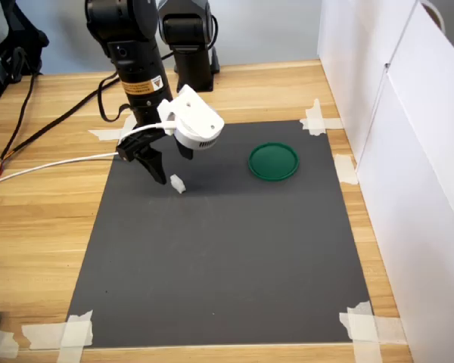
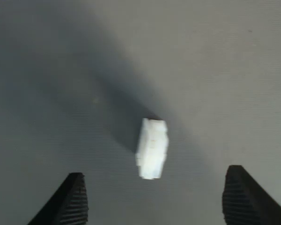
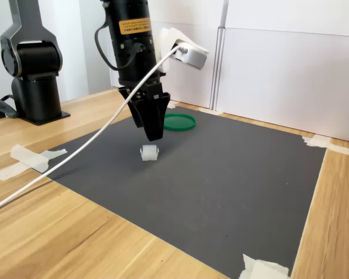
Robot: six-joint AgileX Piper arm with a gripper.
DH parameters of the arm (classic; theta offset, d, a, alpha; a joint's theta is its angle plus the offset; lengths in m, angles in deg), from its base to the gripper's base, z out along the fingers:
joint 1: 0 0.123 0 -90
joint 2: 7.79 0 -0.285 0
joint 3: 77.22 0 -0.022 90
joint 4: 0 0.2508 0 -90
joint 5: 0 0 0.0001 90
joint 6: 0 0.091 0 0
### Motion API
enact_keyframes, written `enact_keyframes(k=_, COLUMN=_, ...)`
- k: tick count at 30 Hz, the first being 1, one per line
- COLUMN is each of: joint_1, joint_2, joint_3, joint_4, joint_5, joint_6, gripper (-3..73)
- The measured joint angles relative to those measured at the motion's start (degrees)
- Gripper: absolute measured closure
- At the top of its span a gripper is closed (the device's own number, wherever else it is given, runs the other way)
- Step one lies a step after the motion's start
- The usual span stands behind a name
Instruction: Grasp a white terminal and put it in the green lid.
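- Now, centre the gripper over the white terminal before you lower: in the wrist view the block lies between the two dark fingers, touching neither.
- Turn the wrist so the pads close across its short sides, I'd judge.
- The jaws stand wide open and hold nothing.
- The arm points steeply down, fingertips just above the terminal on the dark mat.
- The green lid lies well apart from the terminal, toward the first exterior view's right.

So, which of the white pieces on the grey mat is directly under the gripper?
The white terminal, a tiny block lying loose below the open gripper. The other white pieces are tape strips flat at the mat's corners.
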Motion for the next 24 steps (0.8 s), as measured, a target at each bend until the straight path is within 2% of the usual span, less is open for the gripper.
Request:
enact_keyframes(k=16, joint_1=0.0, joint_2=4.8, joint_3=0.0, joint_4=-0.4, joint_5=-0.4, joint_6=1.3, gripper=-0.2)
enact_keyframes(k=24, joint_1=0.0, joint_2=5.7, joint_3=0.0, joint_4=-0.4, joint_5=-3.6, joint_6=1.7, gripper=1.9)
